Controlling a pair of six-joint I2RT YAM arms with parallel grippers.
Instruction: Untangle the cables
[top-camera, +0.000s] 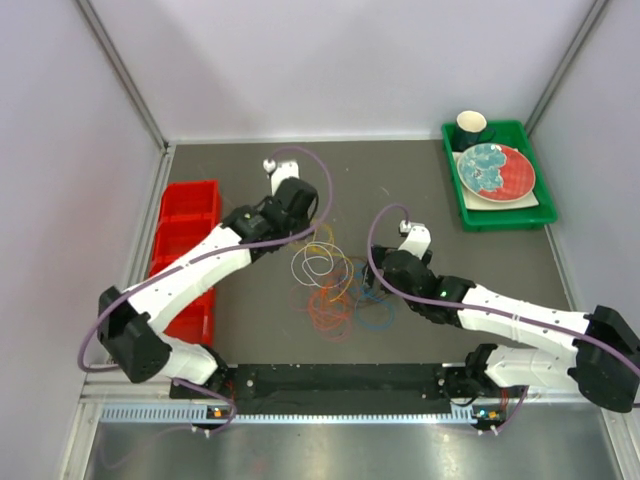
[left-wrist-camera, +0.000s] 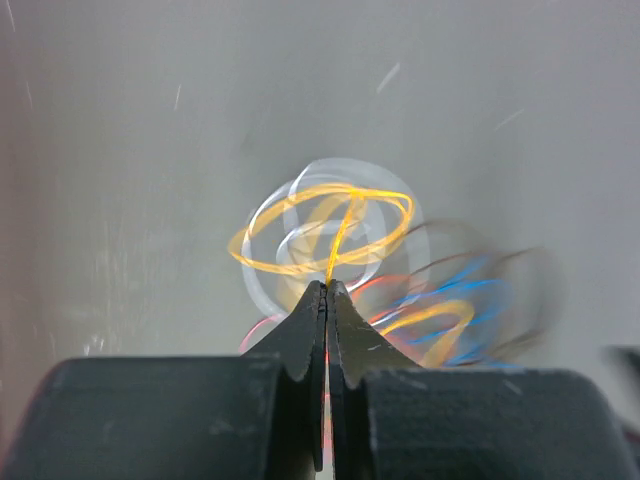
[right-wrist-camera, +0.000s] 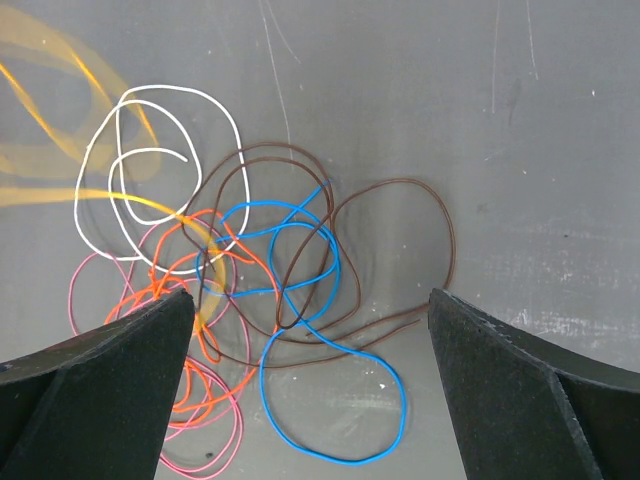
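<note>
The cables (top-camera: 332, 288) lie in a tangled pile on the grey table between my two arms. My left gripper (left-wrist-camera: 327, 286) is shut on the orange-yellow cable (left-wrist-camera: 330, 215), whose loops hang blurred beyond the tips, over the white cable (left-wrist-camera: 268, 225). From above, the left gripper (top-camera: 316, 233) sits at the pile's far edge. My right gripper (right-wrist-camera: 310, 294) stands open above the blue cable (right-wrist-camera: 330, 455) and the dark brown cable (right-wrist-camera: 445, 215), touching neither. The white cable (right-wrist-camera: 232, 130), the orange cable (right-wrist-camera: 215, 350) and the pink cable (right-wrist-camera: 75, 290) overlap at the left.
A red bin (top-camera: 185, 215) stands along the left wall beside my left arm. At the far right corner a green tray (top-camera: 500, 218) holds a patterned plate (top-camera: 495, 170) and a dark cup (top-camera: 471, 127). Walls close in the table on three sides.
</note>
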